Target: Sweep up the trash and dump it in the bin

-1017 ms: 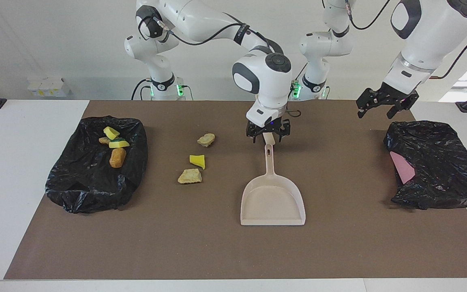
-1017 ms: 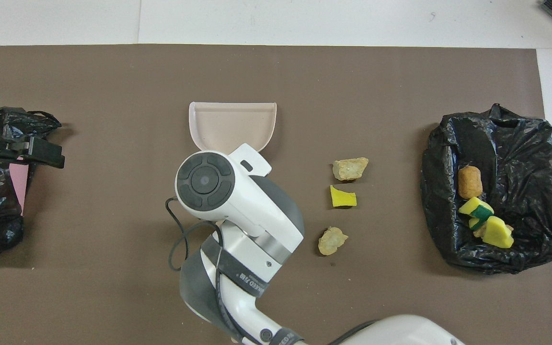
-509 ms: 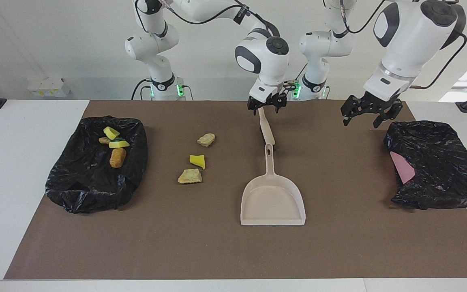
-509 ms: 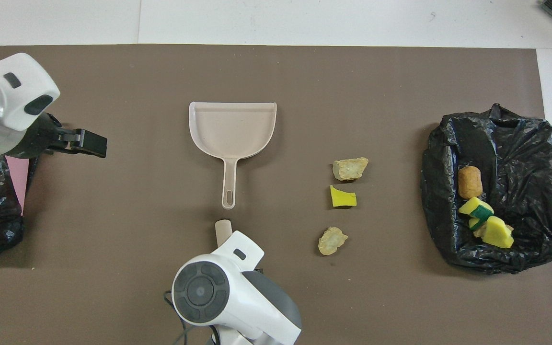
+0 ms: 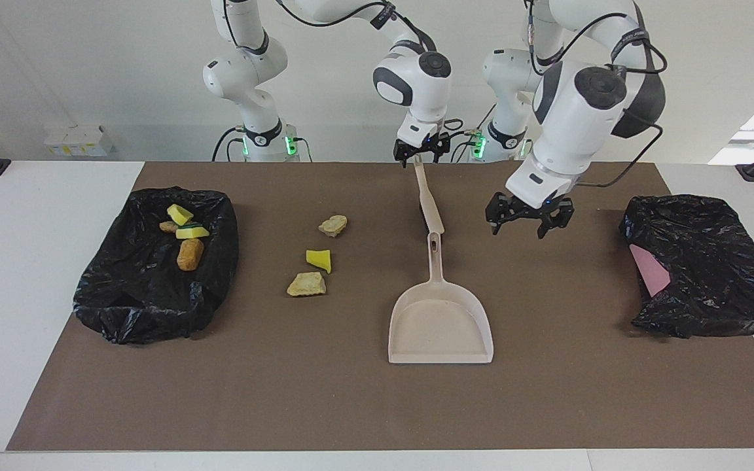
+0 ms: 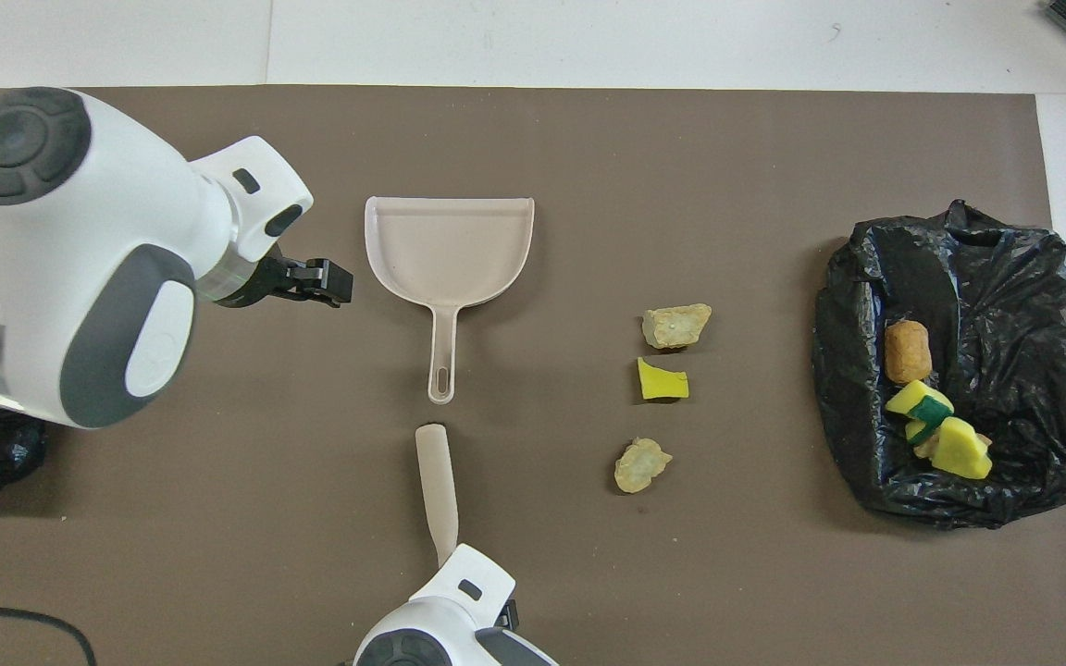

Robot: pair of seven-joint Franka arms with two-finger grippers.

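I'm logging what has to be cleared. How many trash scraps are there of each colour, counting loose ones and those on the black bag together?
Yellow sponge pieces: 3
Tan chunks: 3
Orange-brown lump: 1
Total: 7

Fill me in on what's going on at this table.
A sweep-up job, part done. Some trash lies in the black bag; three scraps lie on the mat beside the dustpan. The right tool is at the brush handle's robot-side end, grip unclear. The left tool hangs open over the mat beside the dustpan handle.
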